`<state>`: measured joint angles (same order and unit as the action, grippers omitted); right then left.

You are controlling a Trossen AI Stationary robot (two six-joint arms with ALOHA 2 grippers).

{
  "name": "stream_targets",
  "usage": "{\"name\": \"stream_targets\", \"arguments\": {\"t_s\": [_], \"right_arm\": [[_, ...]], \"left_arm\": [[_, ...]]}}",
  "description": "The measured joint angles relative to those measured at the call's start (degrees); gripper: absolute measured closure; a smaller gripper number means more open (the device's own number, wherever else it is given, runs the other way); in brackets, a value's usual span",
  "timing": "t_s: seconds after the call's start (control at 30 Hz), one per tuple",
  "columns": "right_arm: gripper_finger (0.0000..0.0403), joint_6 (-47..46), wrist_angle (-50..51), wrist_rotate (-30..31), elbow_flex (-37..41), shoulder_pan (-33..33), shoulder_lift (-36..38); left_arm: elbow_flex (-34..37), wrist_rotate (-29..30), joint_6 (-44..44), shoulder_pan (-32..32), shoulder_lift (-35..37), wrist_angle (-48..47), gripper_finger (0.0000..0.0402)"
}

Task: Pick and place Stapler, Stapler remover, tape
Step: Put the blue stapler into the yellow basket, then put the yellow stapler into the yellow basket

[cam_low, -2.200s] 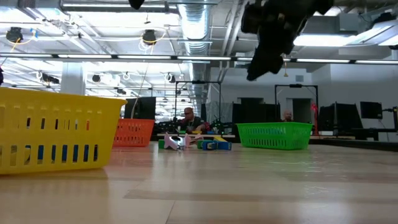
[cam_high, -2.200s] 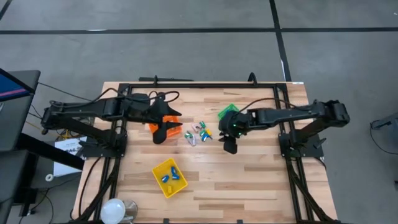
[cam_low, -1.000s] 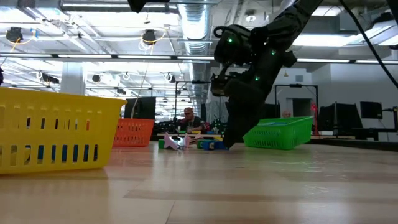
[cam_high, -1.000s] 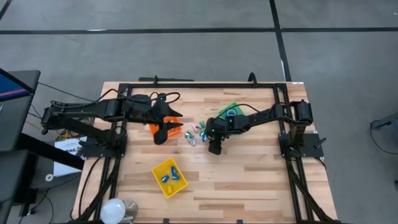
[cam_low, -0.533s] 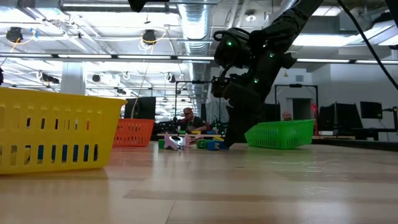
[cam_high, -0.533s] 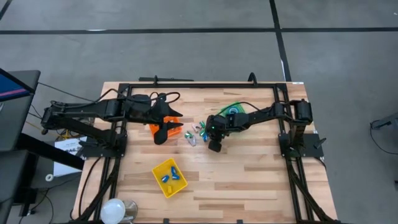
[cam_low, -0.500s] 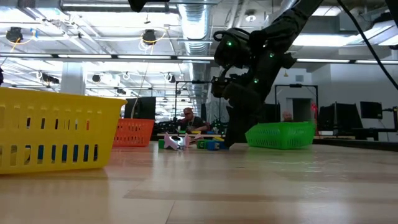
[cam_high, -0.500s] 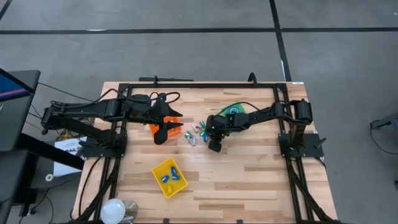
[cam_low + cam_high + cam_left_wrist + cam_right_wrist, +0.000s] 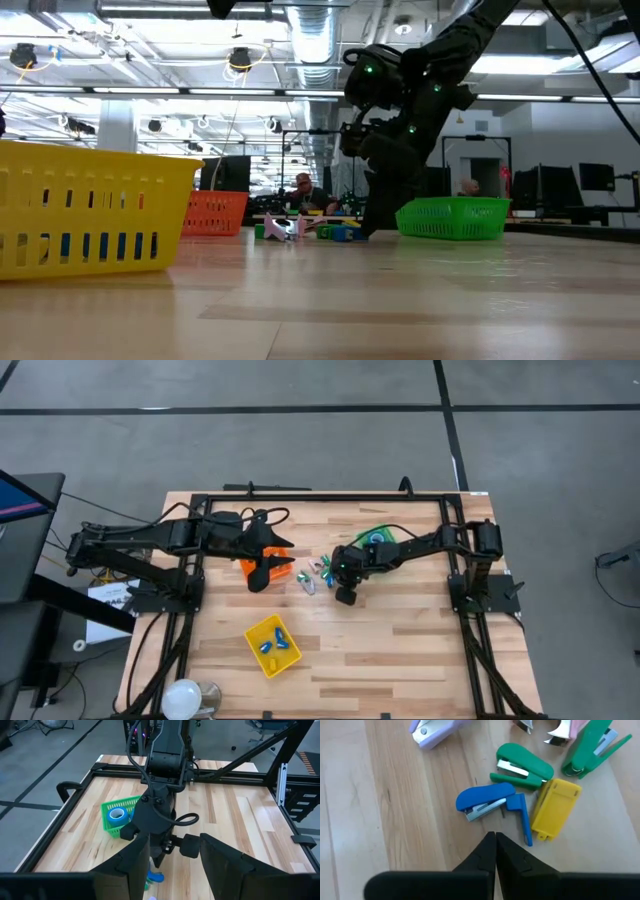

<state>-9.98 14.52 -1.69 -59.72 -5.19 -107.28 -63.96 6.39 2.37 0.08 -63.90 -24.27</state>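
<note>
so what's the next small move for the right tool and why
Probably reopen and line up again: the right tool is shut with nothing between its fingers, just short of the blue stapler, which lies ungripped on the table.

Wood-plank table (image 9: 400,650) w/ black frame rails round the edges. On it: orange bin (image 9: 262,564) left of centre, partly under an arm; green bin (image 9: 366,538) right of centre, back half (blue tape roll (image 9: 117,815) inside, per left wrist view); yellow bin (image 9: 272,644) nearer the front, holding blue items. Between orange & green bins, a loose cluster straight on the wood: blue stapler (image 9: 487,800), green stapler (image 9: 524,772) just beside it, yellow piece (image 9: 555,808) touching the blue one's open arm, lilac stapler (image 9: 437,729), 2nd green stapler (image 9: 592,746), pink remover (image 9: 565,730).
</note>
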Motion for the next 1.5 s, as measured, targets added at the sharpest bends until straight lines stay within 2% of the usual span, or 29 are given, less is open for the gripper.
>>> {"name": "stream_targets", "arguments": {"t_s": [0.4,0.73,0.97,1.1,1.4,1.5], "right_arm": [[0.0403,5.8,9.3,0.7,-6.4,1.5,4.2],[0.0403,8.4,9.1,1.7,-6.7,0.0,9.0],[0.0399,11.5,9.1,1.5,-6.6,-0.6,9.0],[0.0362,14.6,10.1,0.0,-6.6,-0.5,8.6],[0.0224,22.4,14.3,-1.6,-6.6,-1.6,8.6],[0.0190,23.7,14.6,-1.5,-6.6,-2.6,8.6]], "left_arm": [[0.0,0.0,0.0,0.0,0.0,0.3,0.0239],[0.0,0.0,-0.1,0.0,0.0,0.4,0.0239],[0.0,0.0,-0.3,0.0,0.0,0.4,0.0239],[0.0,0.0,-0.3,0.0,0.0,0.4,0.0239],[0.0,0.0,-0.2,0.0,0.0,0.3,0.0239],[0.0,0.0,-0.2,0.0,0.0,0.3,0.0239]]}}
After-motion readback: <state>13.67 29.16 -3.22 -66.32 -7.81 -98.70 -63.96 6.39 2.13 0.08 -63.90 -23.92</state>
